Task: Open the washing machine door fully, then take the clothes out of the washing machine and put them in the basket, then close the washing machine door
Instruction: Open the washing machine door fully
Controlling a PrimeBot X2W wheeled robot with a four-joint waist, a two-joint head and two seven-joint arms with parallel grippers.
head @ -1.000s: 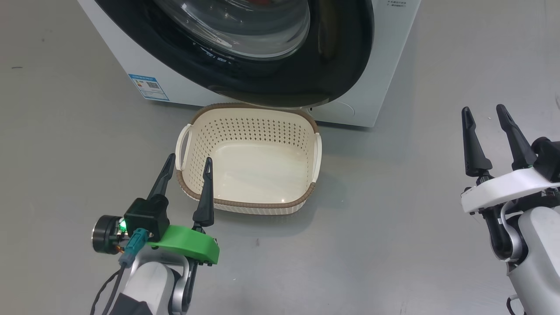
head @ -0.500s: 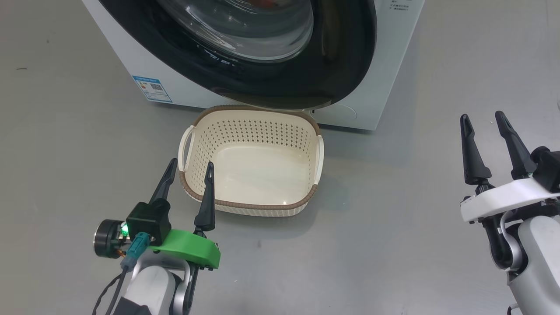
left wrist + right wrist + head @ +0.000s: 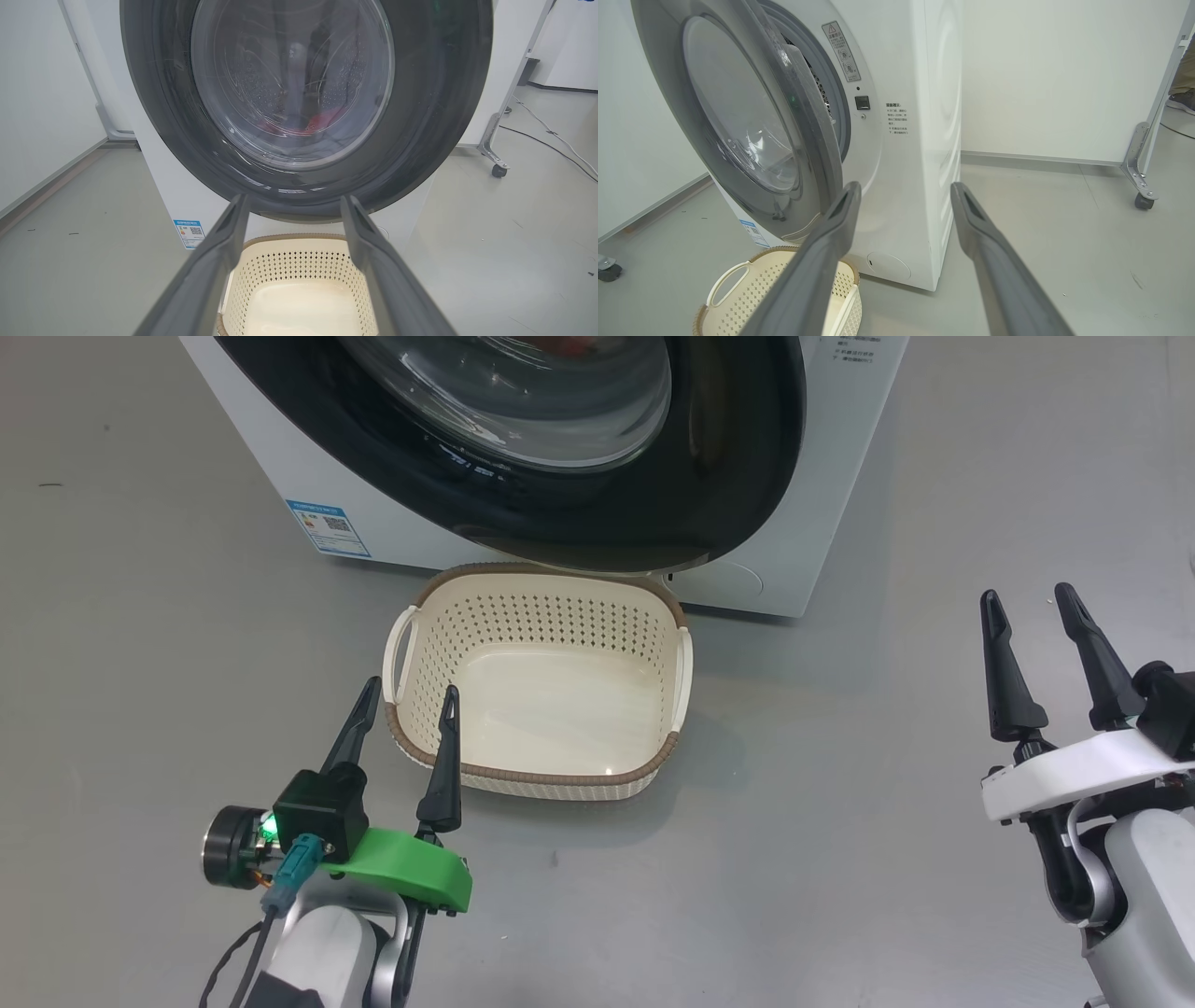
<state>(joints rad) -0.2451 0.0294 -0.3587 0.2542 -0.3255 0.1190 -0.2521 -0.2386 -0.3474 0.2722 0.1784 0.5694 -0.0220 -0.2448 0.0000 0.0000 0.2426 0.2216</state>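
Bare floor [image 3: 840, 803] is seen on both sides of the basket [image 3: 560, 773], with the widest open stretch between it and the right hand [image 3: 1026, 593]. The far rim of the basket is tucked under the lower edge of the door [image 3: 728, 448], just beside the front of the washer [image 3: 840, 457]. To the right of the washer, a wheeled frame leg [image 3: 1139, 186] and a cable [image 3: 551, 144] are seen on the floor, well apart from the basket.

The left hand [image 3: 412, 687] is spread wide and nothing is held in it. Its fingers are placed astride the near left corner of the basket, one outside the wall and one over the inside; they seem to hang above the rim rather than rest on it. The right hand is likewise released and empty, held over bare floor well apart from basket and washer.

The door is ajar: in the right wrist view its free right edge is stood off from the washer front, and its face is turned toward the robot. The clothes [image 3: 322, 122] are seen as a red patch through the glass, low in the drum. The basket is set mouth up, its long axis laid left to right along the washer front, a handle at each end.
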